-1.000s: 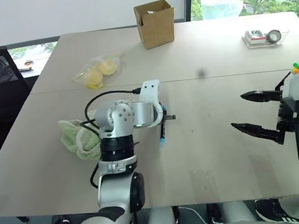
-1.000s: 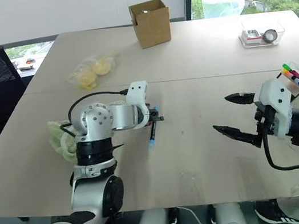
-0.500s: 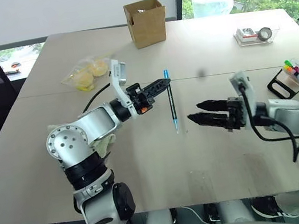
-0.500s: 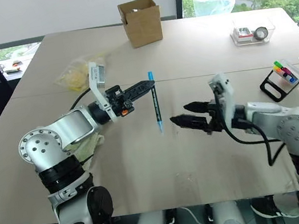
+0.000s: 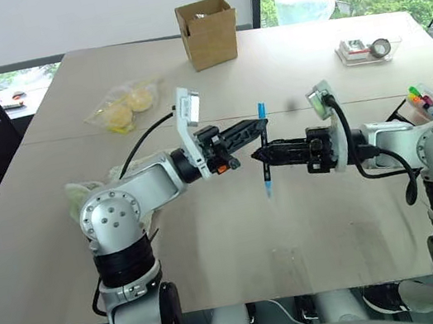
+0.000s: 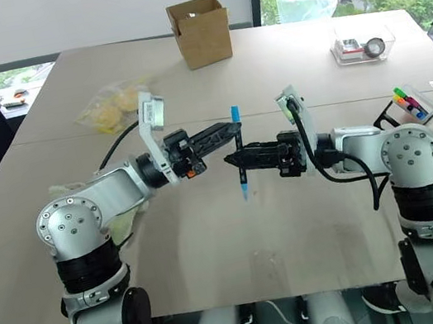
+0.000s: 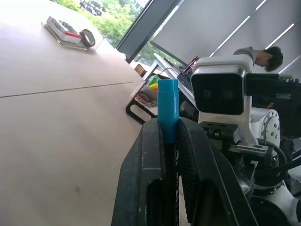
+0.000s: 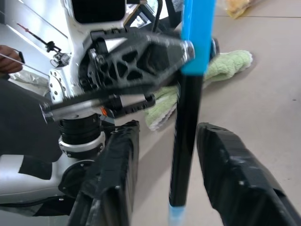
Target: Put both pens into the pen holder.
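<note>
A black pen (image 5: 265,156) with light-blue ends hangs upright above the middle of the table. My left gripper (image 5: 263,126) is shut on its upper part, just under the blue top end (image 7: 168,108). My right gripper (image 5: 259,156) reaches in level from the right, open. Its fingers (image 8: 120,155) stand on either side of the pen's barrel (image 8: 187,122), with a gap on each side. The pen holder (image 5: 424,102), a clear box on a black looped stand with colourful markers inside, sits at the table's right edge. The second pen is out of view.
A brown cardboard box (image 5: 209,31) stands at the back. A bag of yellow items (image 5: 127,106) lies back left, and a green cloth (image 5: 76,195) lies under my left arm. A flat clear tray (image 5: 369,49) sits back right. A person (image 7: 265,56) sits beyond the table.
My left gripper has raised the pen off the table and carried it toward the centre. My right gripper has swung in from the right, and its fingers have narrowed around the barrel.
</note>
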